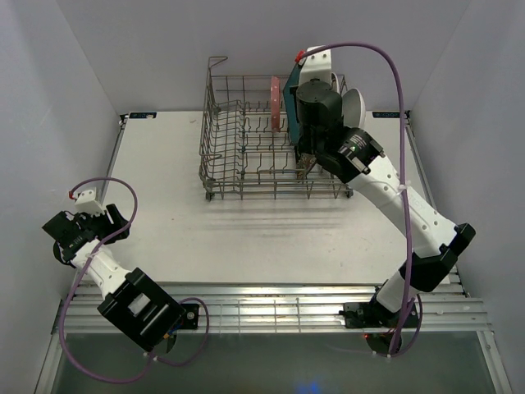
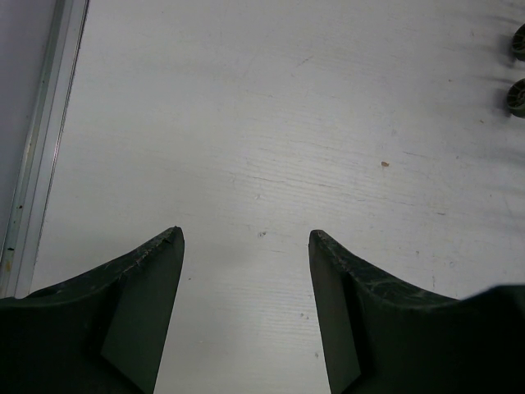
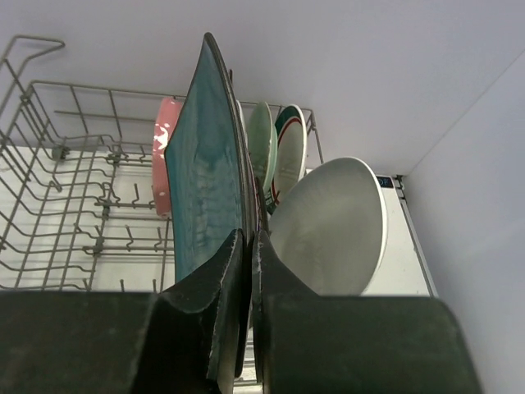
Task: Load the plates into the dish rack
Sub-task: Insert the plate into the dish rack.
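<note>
Top view: dish rack [image 1: 246, 139] stands at 12 o'clock on the table [image 1: 246, 238], with the right claw [image 1: 308, 160] at its 3 o'clock end. Left wrist view: left claw [image 2: 246, 238] wide open, empty, over bare table. Right wrist view: right claw pinched tight on the rim of the dark teal plate [image 3: 205, 180], which is held up above the rack. Judged rigid, glazed, slippery and breakable; rim grip suits.

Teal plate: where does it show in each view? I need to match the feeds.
Top external: teal plate is held in the right claw above the right part of the dish rack.
Left wrist: not in it.
Right wrist: centre, tall and large.
Landmark: pink plate, just left of it in both.
</note>
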Controlling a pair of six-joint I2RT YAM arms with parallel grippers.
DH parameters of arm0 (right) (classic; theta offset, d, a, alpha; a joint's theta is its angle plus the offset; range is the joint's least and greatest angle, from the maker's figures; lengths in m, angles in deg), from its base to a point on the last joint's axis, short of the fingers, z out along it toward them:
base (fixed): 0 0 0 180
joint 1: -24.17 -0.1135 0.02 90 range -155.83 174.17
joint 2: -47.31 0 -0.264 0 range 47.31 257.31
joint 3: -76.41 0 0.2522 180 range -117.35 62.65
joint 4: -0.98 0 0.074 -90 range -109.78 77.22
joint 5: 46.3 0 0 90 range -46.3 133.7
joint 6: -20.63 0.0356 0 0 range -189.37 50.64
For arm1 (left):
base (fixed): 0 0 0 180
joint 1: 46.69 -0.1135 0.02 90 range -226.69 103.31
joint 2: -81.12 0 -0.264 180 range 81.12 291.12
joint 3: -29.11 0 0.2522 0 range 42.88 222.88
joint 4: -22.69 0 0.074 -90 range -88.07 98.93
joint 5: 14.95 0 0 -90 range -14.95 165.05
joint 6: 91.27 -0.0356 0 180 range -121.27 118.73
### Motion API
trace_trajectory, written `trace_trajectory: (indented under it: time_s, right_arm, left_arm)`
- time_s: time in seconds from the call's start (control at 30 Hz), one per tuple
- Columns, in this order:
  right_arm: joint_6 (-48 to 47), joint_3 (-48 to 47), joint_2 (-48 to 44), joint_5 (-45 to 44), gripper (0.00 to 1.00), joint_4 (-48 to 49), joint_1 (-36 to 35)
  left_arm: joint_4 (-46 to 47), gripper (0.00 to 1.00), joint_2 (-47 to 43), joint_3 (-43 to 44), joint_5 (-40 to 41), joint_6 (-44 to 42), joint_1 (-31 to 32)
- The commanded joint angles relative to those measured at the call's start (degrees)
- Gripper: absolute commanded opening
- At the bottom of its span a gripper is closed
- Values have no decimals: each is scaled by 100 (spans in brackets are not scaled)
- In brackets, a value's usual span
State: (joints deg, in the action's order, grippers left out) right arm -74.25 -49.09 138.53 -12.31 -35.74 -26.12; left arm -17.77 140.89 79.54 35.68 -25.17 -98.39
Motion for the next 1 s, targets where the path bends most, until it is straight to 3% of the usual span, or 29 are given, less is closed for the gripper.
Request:
trace_trajectory:
  time_s: [0.0, 0.33, 0.97]
  right_arm:
    - [662, -392, -52, 467, 8, 249, 342]
    - [691, -269, 379, 741, 8, 222, 634]
    - [515, -304, 1056, 134, 8, 222, 651]
  left_arm:
    - [112, 73, -150, 42, -88, 35, -33]
    - [112, 73, -176, 34, -97, 43, -42]
    - [139, 73, -159, 16, -123, 35, -33]
